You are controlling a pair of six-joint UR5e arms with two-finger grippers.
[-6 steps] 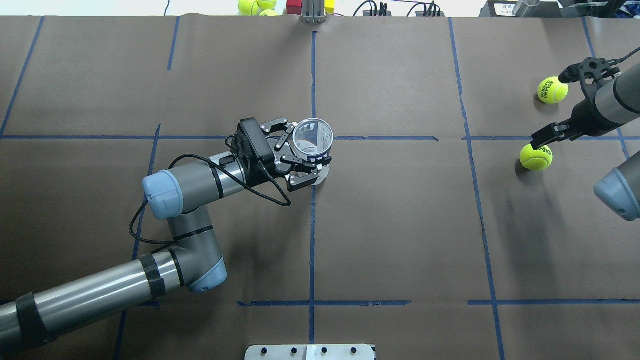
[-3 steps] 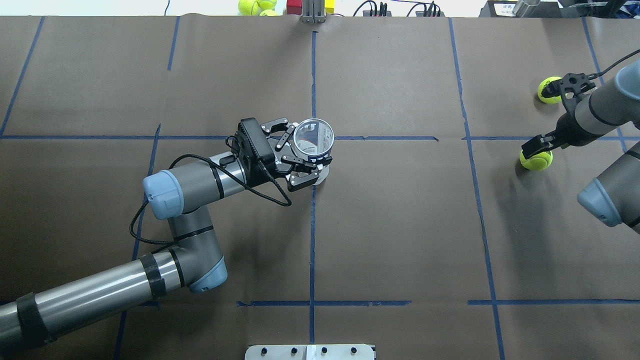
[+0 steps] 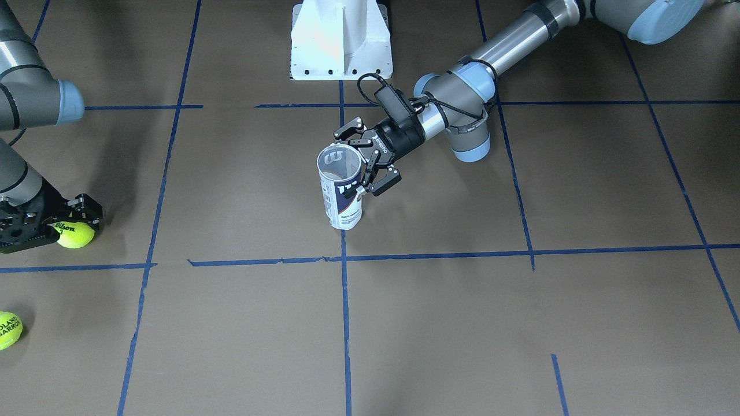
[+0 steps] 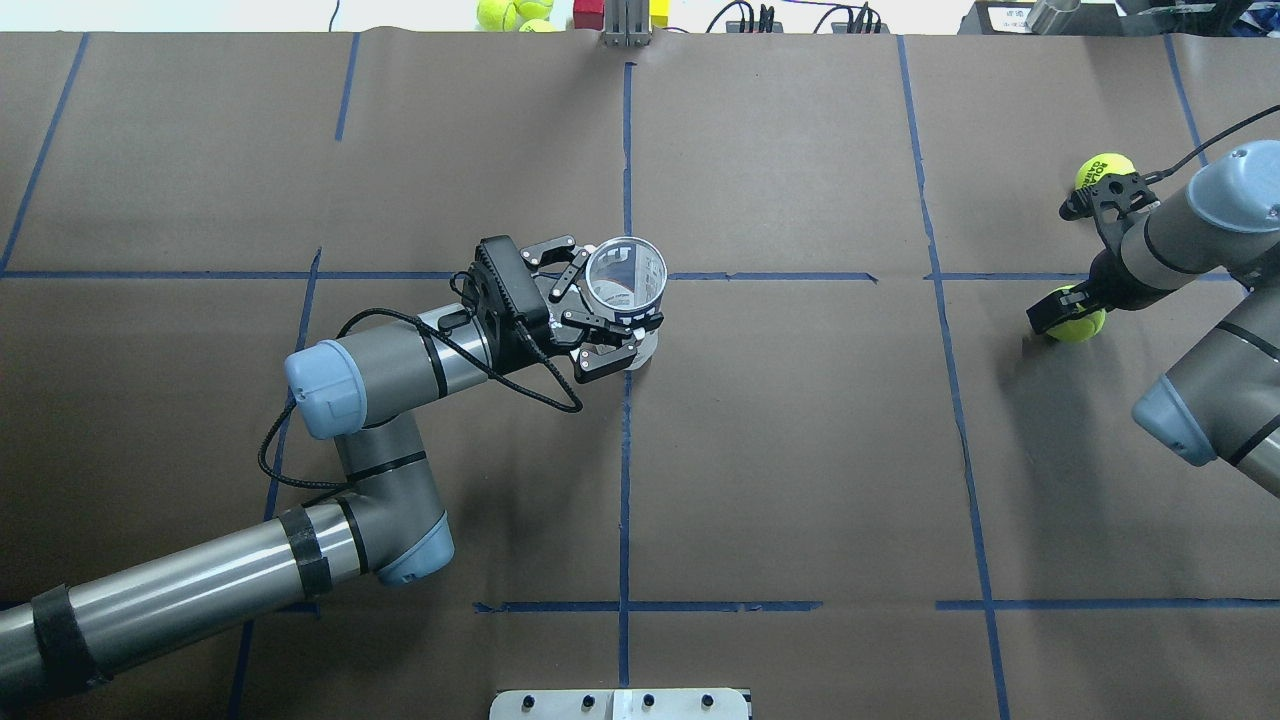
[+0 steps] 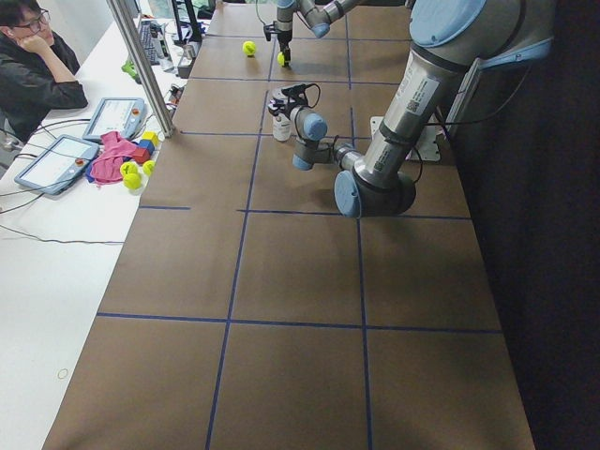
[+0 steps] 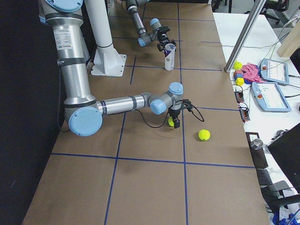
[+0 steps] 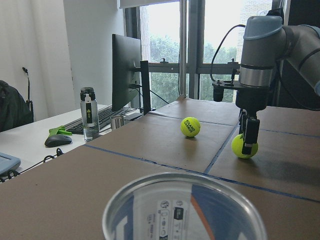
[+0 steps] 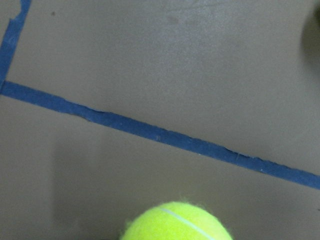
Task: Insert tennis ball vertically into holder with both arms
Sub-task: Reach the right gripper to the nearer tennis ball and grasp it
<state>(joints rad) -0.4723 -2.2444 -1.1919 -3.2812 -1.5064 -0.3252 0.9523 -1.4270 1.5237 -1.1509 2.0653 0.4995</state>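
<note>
The holder (image 4: 627,275) is a clear tube with a white and navy label. It stands upright at the table's middle with its open top up, and also shows in the front view (image 3: 342,199). My left gripper (image 4: 612,305) is shut on its upper part from the side. The left wrist view shows the tube's rim (image 7: 185,207) just below the camera. My right gripper (image 4: 1068,318) is far right, pointing down, open, with its fingers on either side of a tennis ball (image 4: 1085,325) that rests on the table. The ball also shows in the front view (image 3: 74,234) and the right wrist view (image 8: 177,222).
A second tennis ball (image 4: 1102,167) lies beyond the right gripper, near the table's far right edge. More balls and coloured blocks (image 4: 515,12) lie past the far edge. Blue tape lines cross the brown paper. The white pedestal (image 3: 341,37) stands at the robot's side.
My right arm has swung in and its gripper has come down over the nearer tennis ball. The left arm and the tube have not moved.
</note>
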